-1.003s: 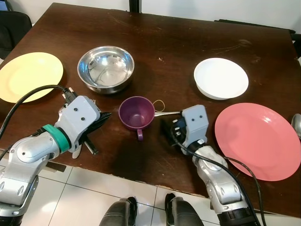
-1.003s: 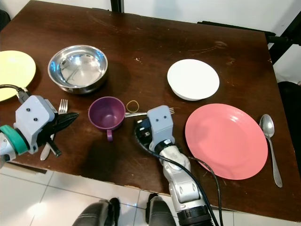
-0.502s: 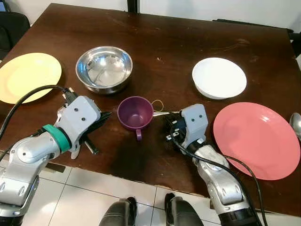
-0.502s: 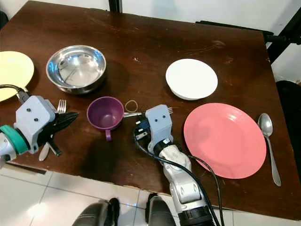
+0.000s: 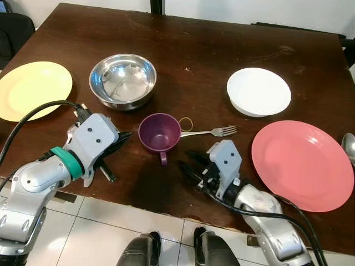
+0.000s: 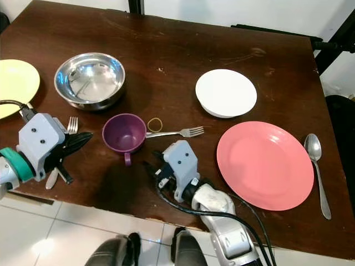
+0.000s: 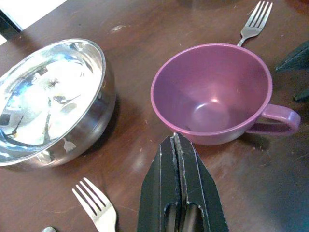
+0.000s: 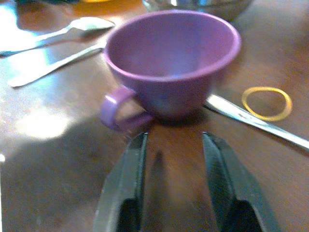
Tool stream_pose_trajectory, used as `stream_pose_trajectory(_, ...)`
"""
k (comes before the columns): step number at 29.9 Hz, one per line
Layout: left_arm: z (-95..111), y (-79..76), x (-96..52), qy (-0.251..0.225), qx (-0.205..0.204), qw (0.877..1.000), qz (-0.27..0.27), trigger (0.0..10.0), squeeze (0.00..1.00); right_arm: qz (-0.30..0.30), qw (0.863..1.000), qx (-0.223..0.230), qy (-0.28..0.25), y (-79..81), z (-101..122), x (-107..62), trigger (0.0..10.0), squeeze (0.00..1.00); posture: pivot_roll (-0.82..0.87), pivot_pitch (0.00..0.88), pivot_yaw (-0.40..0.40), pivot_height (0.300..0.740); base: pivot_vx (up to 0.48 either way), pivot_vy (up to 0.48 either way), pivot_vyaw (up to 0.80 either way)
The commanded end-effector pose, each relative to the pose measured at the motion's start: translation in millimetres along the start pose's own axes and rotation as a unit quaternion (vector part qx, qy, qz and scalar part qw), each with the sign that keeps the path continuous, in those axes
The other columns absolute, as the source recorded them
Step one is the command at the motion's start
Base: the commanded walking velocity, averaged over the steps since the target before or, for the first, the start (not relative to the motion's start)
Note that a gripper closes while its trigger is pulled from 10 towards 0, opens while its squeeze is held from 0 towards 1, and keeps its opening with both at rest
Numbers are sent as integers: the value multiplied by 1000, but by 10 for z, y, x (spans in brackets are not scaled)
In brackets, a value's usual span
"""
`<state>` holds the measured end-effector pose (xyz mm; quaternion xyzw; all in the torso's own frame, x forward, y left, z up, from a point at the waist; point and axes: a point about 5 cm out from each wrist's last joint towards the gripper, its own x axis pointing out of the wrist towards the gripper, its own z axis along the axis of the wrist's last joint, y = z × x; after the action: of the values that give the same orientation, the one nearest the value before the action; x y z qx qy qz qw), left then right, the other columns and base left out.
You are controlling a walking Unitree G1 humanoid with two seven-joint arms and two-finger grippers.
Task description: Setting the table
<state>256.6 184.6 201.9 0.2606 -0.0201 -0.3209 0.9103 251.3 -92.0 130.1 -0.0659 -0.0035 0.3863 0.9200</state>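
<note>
Scuffed wooden table (image 5: 222, 44), purple cup (image 5: 160, 133), steel fork (image 5: 211, 132)

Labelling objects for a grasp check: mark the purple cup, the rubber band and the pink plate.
purple cup (image 5: 159, 132), left eye view, inner bowl.
rubber band (image 6: 155, 124), right eye view, its loop.
pink plate (image 5: 302, 163), left eye view, centre.

The worktop (image 5: 222, 39) is dark brown wood with a dull sheen, marked by pale scratches and scuffs. The bowl (image 5: 122, 81) is polished metal, mirror-bright inside. The purple cup (image 5: 160, 133) looks like smooth plastic with a soft satin finish. The fork (image 5: 209, 132) and the spoon (image 6: 315, 155) are shiny metal. The pink plate (image 5: 303, 165), the yellow plate (image 5: 32, 88) and the white dish (image 5: 259, 91) are smooth and lightly glossy. Each claw's fingers (image 7: 179, 193) are matt black plastic; the arm housings are silver-grey, satin.
</note>
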Motion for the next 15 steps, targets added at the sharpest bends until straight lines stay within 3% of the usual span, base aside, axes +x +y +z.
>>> stream_pose_trajectory(1,-46,-26,0,7,-6,1000,-6,10000,0,22,1000,15,8,105,-37,28,10000,1000,14,170,81,740,0,0,0)
stream_pose_trajectory(9,-40,-20,-4,7,-4,1000,-3,10000,0,-10,1000,11,20,147,-104,145,10000,1000,19,173,82,740,0,0,0)
stream_pose_trajectory(10,-38,-20,-3,7,-4,1000,-3,10000,0,-24,999,11,22,124,-112,173,10000,0,22,174,80,740,0,0,0)
stream_pose_trajectory(13,-35,-29,-1,6,-6,1000,-2,10000,0,-68,997,10,17,40,-114,241,10000,0,28,177,81,740,0,0,0)
stream_pose_trajectory(15,-34,-33,-2,6,-6,1000,-1,10000,0,-67,998,5,14,36,-102,252,10000,0,28,177,81,740,0,0,0)
